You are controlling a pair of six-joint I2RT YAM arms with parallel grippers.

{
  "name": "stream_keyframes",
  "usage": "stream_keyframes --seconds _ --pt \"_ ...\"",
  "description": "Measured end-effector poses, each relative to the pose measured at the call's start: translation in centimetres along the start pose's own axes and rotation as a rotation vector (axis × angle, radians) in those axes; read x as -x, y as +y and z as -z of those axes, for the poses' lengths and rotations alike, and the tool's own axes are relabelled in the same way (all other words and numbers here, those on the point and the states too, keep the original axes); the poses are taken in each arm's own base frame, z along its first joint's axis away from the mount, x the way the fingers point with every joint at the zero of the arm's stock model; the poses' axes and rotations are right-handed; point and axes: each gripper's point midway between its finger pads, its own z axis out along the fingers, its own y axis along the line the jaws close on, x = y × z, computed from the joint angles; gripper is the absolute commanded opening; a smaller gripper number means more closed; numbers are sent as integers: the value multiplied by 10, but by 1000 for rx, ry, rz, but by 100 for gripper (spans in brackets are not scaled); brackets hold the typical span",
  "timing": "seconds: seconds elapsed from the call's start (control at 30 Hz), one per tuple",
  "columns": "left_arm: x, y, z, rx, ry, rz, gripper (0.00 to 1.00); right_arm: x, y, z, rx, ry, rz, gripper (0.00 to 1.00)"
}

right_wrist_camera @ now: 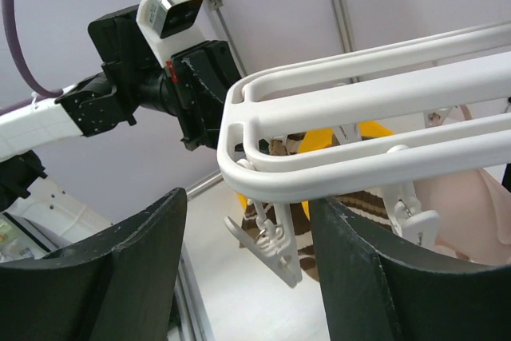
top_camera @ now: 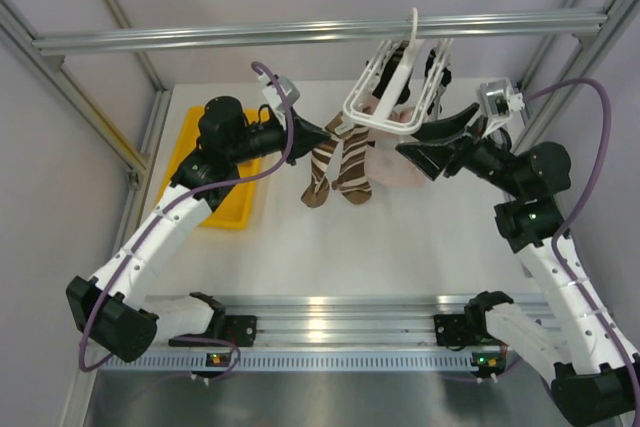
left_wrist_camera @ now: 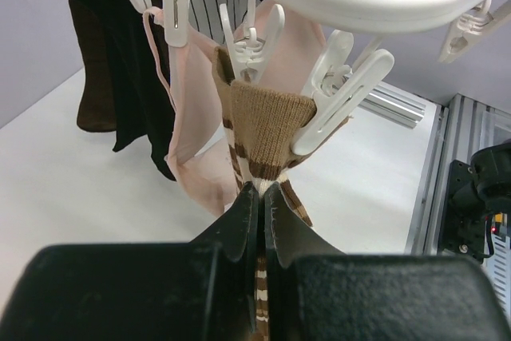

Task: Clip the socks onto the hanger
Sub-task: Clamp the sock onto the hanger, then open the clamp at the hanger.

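The left gripper (left_wrist_camera: pixel 262 205) is clamping the brown, cream-striped fabric sock (left_wrist_camera: pixel 267 129) just below its white plastic clip (left_wrist_camera: pixel 343 97), likely pulling it taut, while the right gripper (right_wrist_camera: pixel 249 197), jaws apart, is straddling the white plastic hanger frame (right_wrist_camera: pixel 359 117), probably steadying it.

The white hanger (right_wrist_camera: pixel 359 105) is hanging by its hook, with brown-striped socks (top_camera: pixel 340 162), a pale pink sock (left_wrist_camera: pixel 192 93) and a black sock (left_wrist_camera: pixel 128 77) dangling from its clips.

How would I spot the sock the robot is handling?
Find the white hanger hooked on the metal bar. At its left end hangs the striped brown sock, pinched by the left pincer; the pink sock and black sock beside it are plain.
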Motion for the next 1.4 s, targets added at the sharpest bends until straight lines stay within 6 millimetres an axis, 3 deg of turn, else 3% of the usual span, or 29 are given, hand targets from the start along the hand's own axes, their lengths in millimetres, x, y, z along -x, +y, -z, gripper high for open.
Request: stream_keyframes --seconds 0.17,0.3,0.33,0.43,0.6,0.73,0.9,1.03,1.17,1.4 --pt "0 0 0 0 0 1 0 -2 -1 -6 8 8 -14 56" --pt "0 0 0 0 1 1 0 -5 -2 -7 6 16 -20 43" --pt "0 0 0 0 1 1 0 -5 -1 -7 8 16 -20 36" --pt "0 0 0 -3 2 2 7 -7 0 -9 13 20 -23 25" --pt "-3 -2 1 -8 11 8 30 -7 -1 -11 15 25 -36 10" --pt "1 -9 9 -14 9 -1 40 -6 1 -13 20 23 -50 1" --pt "26 -24 28 -19 -46 -73 45 -6 3 -13 25 21 -69 0" --pt "46 -35 32 -25 -88 -148 46 -6 2 -14 13 16 -97 0" --pt "44 -62 16 -66 -84 -216 49 -7 -2 -15 -17 14 -124 0" --pt "20 -109 -26 -127 -15 -320 50 -16 -12 -14 -93 31 -175 0"
